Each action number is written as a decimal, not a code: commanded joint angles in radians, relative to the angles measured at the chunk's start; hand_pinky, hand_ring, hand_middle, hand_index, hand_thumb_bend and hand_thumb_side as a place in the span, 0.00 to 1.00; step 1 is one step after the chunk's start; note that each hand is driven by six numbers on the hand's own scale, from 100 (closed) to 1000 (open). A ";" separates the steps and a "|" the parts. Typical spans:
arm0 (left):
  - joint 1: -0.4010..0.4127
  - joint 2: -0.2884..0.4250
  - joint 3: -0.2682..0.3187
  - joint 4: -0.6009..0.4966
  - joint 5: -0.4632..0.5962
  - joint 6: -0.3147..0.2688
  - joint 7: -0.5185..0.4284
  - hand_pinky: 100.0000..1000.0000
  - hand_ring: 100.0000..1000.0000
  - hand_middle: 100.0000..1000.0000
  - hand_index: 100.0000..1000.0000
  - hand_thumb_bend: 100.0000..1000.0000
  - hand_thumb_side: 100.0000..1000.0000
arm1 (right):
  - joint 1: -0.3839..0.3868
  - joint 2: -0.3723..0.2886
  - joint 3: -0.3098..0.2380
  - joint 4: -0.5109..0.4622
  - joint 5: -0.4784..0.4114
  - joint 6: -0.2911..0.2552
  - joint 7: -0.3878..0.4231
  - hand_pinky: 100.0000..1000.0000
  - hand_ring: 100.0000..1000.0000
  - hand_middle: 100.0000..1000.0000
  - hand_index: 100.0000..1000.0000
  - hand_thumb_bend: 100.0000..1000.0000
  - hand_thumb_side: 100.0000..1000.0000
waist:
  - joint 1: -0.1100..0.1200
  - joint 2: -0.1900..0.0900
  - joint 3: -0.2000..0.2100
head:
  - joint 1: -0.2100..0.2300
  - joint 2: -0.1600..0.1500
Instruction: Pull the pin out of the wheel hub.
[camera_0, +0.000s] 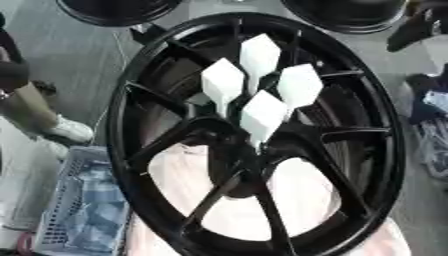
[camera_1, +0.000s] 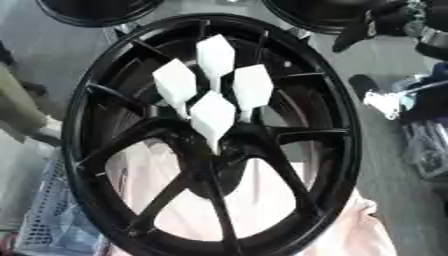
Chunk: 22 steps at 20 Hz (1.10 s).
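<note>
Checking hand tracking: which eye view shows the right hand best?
Right eye view: the right hand shows at the upper right, dark, beyond the wheel hub rim. Left eye view catches only a dark part at its right edge. Finger pose unreadable in both. White pins untouched.

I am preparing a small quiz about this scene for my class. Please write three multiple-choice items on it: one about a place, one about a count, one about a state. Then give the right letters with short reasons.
1. Where does the light plastic basket stand?
A. Beside the wheel's lower left rim
B. On top of the wheel
C. At the top right corner

2. How many white pins stand at the hub of the black wheel?
A. Two
B. Four
C. Six

3. What is the state of the pins?
A. All lie loose on the floor
B. All stand upright in the hub area, none held
C. One is held by a hand

Answers:
1 A: the basket shows at the lower left, next to the rim.
2 B: four white faceted heads cluster together.
3 B: their stems point down into the hub and no robot hand is clearly seen near them.
</note>
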<state>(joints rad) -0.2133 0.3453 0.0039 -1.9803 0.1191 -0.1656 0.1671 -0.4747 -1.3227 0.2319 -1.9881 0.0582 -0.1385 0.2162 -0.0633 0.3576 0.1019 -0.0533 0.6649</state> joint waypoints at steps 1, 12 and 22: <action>-0.012 0.029 0.002 -0.020 0.001 0.000 -0.003 0.77 0.68 0.58 0.74 0.00 0.70 | -0.038 -0.010 -0.002 -0.012 -0.029 0.034 0.048 0.75 0.82 0.75 0.78 0.02 0.28 | 0.000 -0.013 0.002 | 0.001 -0.004; -0.012 0.032 0.002 -0.020 0.001 0.001 0.000 0.77 0.68 0.58 0.74 0.00 0.70 | -0.152 0.053 0.058 -0.012 -0.068 0.205 0.151 0.74 0.84 0.78 0.80 0.19 0.34 | -0.008 -0.012 0.009 | -0.004 0.007; -0.015 0.032 0.001 -0.020 0.003 0.003 -0.001 0.77 0.68 0.58 0.74 0.00 0.70 | -0.225 0.114 0.106 -0.012 -0.057 0.284 0.256 0.75 0.87 0.79 0.84 0.44 0.16 | -0.016 -0.009 0.021 | -0.009 0.023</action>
<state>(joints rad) -0.2185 0.3534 0.0037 -1.9803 0.1220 -0.1638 0.1658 -0.6852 -1.1936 0.3462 -1.9883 -0.0021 0.1375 0.4632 -0.0835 0.3634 0.1238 -0.0592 0.6847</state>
